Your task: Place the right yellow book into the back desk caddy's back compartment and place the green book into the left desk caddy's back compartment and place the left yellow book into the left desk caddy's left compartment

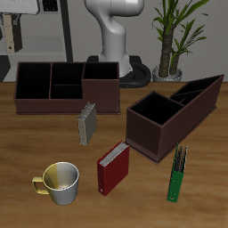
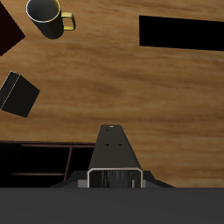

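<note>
The pincer (image 1: 10,41) hangs high above the far corner of the tabletop (image 1: 142,200), closed on the right yellow book (image 2: 114,156), whose striped page edges face the wrist camera. Just beside and below it lies the back desk caddy (image 1: 53,100). The left yellow book (image 1: 86,123) stands upright near that caddy's front wall. The green book (image 1: 178,172) lies near the right desk caddy.
</note>
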You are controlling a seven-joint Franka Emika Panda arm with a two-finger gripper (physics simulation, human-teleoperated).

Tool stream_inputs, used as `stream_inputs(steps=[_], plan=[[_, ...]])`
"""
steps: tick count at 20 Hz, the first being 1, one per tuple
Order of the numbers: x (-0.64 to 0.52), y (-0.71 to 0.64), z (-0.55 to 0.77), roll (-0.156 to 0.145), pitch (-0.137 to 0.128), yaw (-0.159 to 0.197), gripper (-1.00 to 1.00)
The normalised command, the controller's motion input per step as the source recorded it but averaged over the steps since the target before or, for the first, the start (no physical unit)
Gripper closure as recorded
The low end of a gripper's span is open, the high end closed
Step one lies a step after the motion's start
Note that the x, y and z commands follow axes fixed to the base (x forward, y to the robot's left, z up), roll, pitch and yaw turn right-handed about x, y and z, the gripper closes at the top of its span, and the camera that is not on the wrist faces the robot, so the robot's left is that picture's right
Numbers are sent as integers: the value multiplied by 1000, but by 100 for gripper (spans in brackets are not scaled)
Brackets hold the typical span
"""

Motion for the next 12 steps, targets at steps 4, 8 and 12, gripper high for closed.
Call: stream_inputs(steps=[4,8,12], plan=[[-295,385,-90,58,60,6,100],[-196,303,-75,23,29,62,100],[49,230,-119,-28,68,65,100]])
